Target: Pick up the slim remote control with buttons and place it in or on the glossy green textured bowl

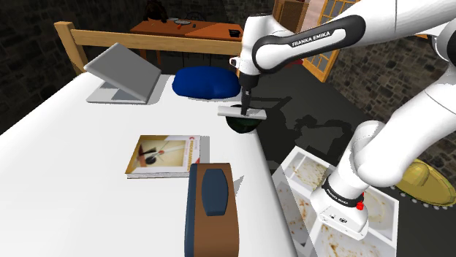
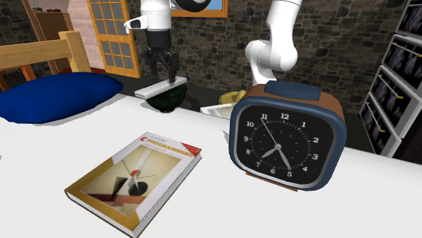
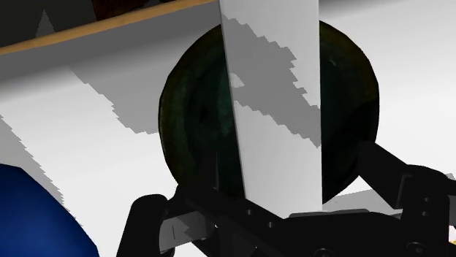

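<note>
The plain pale grey remote control (image 1: 242, 112) lies flat across the rim of the dark green bowl (image 1: 243, 127), at the white surface's (image 1: 80, 168) edge near a blue pillow (image 1: 206, 82). The black gripper (image 1: 246, 103) hangs directly above it, its fingers spread wider than the remote and not clasping it. A book (image 1: 166, 155) and an alarm clock (image 1: 212, 204) lie further along the surface.

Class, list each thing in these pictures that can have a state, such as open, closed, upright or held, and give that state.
hand: open, just above the remote
remote: lying flat across the bowl's rim, not held
bowl: upright
laptop: open, lid tilted back
book: closed, lying flat, cover up
clock: standing upright
</note>
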{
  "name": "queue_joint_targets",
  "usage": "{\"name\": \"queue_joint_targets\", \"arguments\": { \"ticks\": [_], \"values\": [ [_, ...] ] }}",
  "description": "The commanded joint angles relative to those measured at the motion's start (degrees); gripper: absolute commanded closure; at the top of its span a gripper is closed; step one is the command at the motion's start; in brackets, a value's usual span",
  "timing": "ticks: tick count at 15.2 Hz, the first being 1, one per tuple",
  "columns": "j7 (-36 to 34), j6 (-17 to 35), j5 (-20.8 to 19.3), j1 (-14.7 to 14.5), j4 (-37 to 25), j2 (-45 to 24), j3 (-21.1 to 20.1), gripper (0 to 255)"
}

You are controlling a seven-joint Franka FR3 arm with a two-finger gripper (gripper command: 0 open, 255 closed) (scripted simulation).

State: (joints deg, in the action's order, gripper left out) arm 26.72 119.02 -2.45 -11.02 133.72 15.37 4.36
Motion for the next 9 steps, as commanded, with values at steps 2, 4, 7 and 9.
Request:
{"name": "queue_joint_targets", "arguments": {
  "ticks": [2,4,7,9],
  "values": [
    [0.05,-5.18,0.02,-0.02,-3.59,1.53,-0.11,0],
    [0.05,-5.18,0.02,-0.02,-3.58,1.54,-0.11,0],
    [0.05,-5.18,0.02,-0.02,-3.59,1.53,-0.11,0],
    [0.05,-5.18,0.02,-0.02,-3.59,1.53,-0.11,0]
  ]
}}
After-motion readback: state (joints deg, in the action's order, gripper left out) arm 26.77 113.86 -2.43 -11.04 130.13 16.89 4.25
